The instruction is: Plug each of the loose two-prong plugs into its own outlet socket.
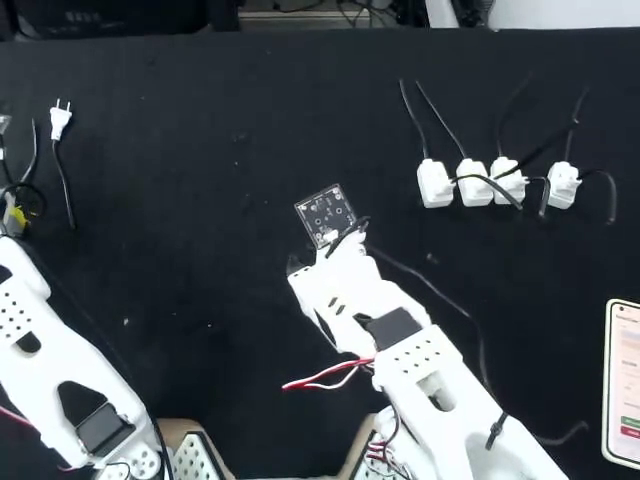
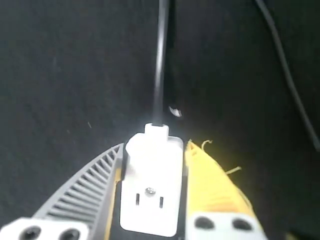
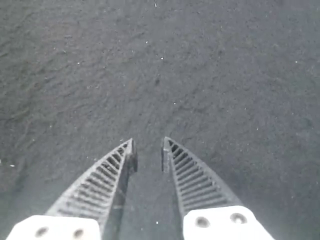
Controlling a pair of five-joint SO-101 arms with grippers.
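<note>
My left gripper [image 2: 155, 150] is shut on a white outlet socket [image 2: 150, 195] with two slots and a screw in its face. The socket's black cord [image 2: 160, 60] runs away over the black cloth. In the high view this gripper [image 1: 10, 212] sits at the table's far left edge. A loose white two-prong plug [image 1: 60, 116] lies beyond it on its black cord. My right gripper [image 3: 148, 150] hangs over bare cloth near the table's middle, slightly open, with nothing between its fingers. Several white outlet blocks [image 1: 473, 185] with black cords stand in a row at the back right.
The right arm [image 1: 370, 310] stretches from the front edge to the middle, with a small square board [image 1: 325, 213] at its tip. A phone [image 1: 625, 380] lies at the right edge. Thin black cable [image 1: 440, 295] trails beside the right arm.
</note>
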